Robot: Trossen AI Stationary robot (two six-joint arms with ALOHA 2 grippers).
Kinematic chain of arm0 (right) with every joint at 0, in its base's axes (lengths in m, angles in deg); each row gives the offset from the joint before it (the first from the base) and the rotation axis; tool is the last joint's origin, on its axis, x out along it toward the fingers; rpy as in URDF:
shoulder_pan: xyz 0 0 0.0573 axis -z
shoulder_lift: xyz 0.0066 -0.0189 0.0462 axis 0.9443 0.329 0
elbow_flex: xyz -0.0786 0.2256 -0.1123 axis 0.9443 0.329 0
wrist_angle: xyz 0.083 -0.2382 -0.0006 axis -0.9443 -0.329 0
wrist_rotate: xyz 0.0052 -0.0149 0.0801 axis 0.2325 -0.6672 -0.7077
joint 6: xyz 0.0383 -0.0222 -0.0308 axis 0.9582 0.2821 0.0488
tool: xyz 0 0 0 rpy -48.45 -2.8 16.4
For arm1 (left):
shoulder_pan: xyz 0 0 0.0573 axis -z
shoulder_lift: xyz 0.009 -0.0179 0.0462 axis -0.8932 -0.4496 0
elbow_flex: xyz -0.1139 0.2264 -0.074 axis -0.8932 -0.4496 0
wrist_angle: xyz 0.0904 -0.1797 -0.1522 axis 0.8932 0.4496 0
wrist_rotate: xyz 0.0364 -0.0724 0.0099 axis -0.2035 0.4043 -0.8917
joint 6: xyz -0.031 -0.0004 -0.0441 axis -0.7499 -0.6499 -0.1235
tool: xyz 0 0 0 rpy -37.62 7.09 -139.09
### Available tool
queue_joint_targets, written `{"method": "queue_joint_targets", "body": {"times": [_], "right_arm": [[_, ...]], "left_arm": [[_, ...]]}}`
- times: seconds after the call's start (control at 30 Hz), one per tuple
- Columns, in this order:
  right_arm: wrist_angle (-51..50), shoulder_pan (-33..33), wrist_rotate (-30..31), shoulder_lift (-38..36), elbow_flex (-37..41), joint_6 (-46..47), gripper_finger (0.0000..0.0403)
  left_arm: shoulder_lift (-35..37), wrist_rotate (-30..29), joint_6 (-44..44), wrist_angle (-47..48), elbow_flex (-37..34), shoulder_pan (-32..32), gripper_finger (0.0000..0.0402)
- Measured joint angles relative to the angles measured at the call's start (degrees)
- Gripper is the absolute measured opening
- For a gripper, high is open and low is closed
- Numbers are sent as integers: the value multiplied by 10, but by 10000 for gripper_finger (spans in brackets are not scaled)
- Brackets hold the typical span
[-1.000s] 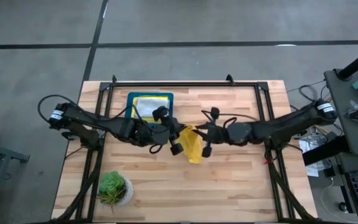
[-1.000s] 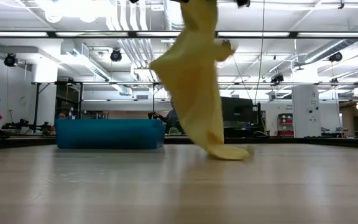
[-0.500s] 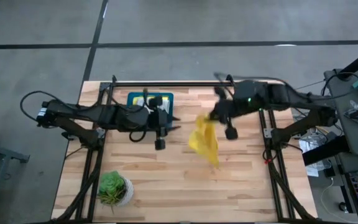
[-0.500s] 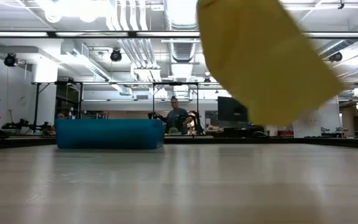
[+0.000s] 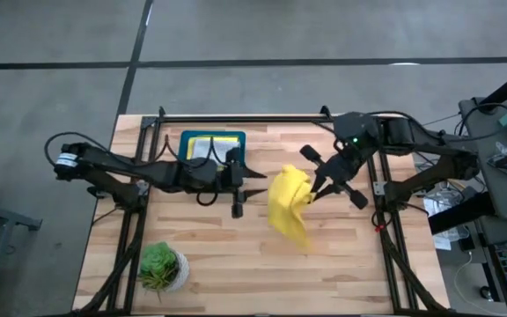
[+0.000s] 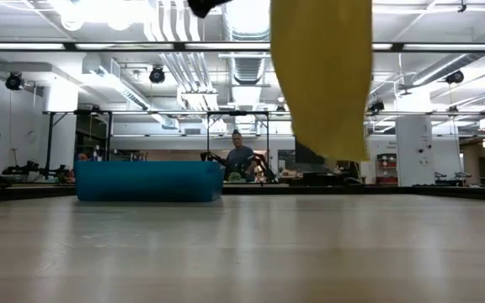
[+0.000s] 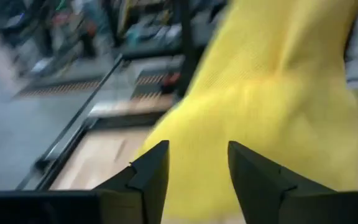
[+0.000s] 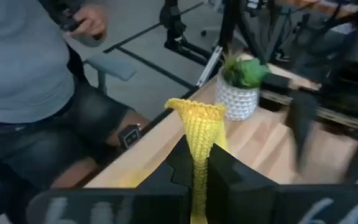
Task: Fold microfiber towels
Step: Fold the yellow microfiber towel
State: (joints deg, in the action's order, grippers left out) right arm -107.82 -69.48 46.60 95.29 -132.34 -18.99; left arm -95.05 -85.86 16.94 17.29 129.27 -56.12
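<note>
Towel hung from one claw

Right claw [image 5: 317,189] is clenched on the yellow towel [image 5: 288,204], lifting it clear above the desk [image 5: 341,264] at centre, likely so it hangs flat. Left claw [image 5: 252,184], released just left of it, waits near the teal tray [image 5: 183,141]

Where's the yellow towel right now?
In the high view the yellow towel hangs off the table near its middle, pinched in the right gripper, with the open left gripper just beside it; the low view shows it clear of the tabletop.
</note>
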Motion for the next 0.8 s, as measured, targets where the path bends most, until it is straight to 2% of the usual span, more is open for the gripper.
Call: {"method": "queue_joint_targets", "body": {"times": [0.13,0.33,0.5,0.57,0.67,0.8], "right_arm": [[-1,1,3,-1,1,0,8],[0,1,4,2,3,5,8],[1,1,8,5,3,9,8],[12,1,34,6,3,24,8],[25,1,108,5,3,52,8],[27,1,121,5,5,44,8]], "left_arm": [[-20,47,15,-104,-35,1,183],[-84,98,11,-246,-39,-1,223],[-139,131,7,-258,-29,1,226],[-149,165,-9,-266,-27,1,226],[-158,206,-44,-264,-29,1,226],[-173,213,-64,-265,-32,1,226]]}}
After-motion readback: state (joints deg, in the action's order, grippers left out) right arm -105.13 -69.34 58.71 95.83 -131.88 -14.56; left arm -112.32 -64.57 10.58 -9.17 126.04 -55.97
